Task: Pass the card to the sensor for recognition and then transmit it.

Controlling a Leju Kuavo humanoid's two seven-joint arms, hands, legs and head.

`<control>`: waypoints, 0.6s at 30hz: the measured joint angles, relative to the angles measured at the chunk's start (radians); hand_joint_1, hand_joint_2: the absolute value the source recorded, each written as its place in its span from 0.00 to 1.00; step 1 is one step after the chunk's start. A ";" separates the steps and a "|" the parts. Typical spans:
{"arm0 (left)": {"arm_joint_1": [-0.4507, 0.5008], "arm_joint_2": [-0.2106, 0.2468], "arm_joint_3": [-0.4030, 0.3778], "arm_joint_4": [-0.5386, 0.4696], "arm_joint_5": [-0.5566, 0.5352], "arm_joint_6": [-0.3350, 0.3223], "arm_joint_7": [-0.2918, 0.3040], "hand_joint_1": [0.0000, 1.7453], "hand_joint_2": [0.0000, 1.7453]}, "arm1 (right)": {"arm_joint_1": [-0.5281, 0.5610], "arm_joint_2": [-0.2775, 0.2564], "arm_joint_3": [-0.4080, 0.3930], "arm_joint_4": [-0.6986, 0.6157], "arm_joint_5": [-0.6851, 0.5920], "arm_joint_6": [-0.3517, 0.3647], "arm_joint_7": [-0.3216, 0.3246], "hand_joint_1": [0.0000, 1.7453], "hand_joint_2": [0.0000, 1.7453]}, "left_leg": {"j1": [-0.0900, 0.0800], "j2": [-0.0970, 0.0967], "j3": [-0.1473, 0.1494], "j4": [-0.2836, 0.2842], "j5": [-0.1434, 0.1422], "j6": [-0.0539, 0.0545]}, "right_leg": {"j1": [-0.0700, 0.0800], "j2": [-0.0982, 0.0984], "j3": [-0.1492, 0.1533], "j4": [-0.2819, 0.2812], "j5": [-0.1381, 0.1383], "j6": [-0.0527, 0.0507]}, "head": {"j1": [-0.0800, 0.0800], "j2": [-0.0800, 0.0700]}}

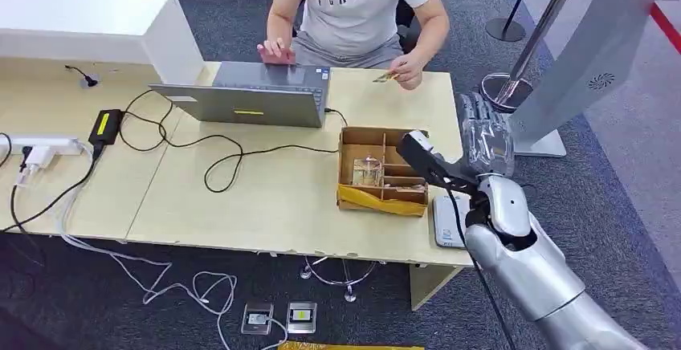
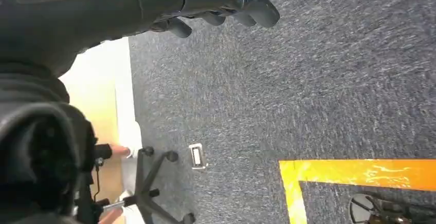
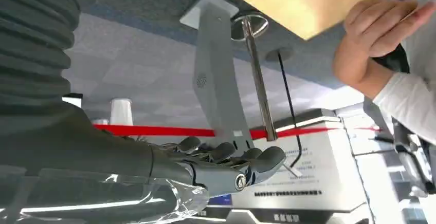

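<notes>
card (image 1: pixel 386 77) held by person's hand (image 1: pixel 408 70); right robot hand (image 1: pixel 485 135) empty.

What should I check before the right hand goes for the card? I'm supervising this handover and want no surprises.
1. Card within sight: ok, the person's hand holds it at the table's far edge.
2. Right hand free: ok, fingers extended, holding nothing.
3. Path to card: ok, open space past the cardboard box.
4. Sensor unobstructed: not ok, the forearm partly covers it.
5. Left hand free: ok, hanging over carpet.
</notes>
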 joint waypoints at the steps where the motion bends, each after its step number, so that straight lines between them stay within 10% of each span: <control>1: 0.001 0.000 0.000 0.001 0.000 -0.002 0.001 0.00 0.00 | 0.010 -0.008 -0.004 -0.021 -0.001 0.023 0.005 0.00 1.00 | 0.000 0.000 0.000 0.000 0.000 0.000 | 0.000 0.000 0.000 0.000 0.000 0.000 | 0.000 0.000; 9: 0.003 0.004 0.001 0.006 -0.008 -0.013 0.000 0.00 0.00 | 0.066 -0.102 -0.016 -0.184 -0.030 0.154 0.062 0.00 1.00 | 0.000 0.001 0.000 0.000 0.000 0.000 | 0.000 0.001 0.000 0.000 0.000 0.000 | 0.000 0.000; 18: 0.003 0.005 0.001 0.006 -0.025 -0.004 -0.024 0.00 0.00 | 0.106 -0.153 0.011 -0.265 -0.077 0.140 0.081 0.00 1.00 | 0.000 0.001 0.000 0.000 0.000 0.000 | 0.000 0.002 0.000 0.000 0.000 0.000 | 0.000 0.000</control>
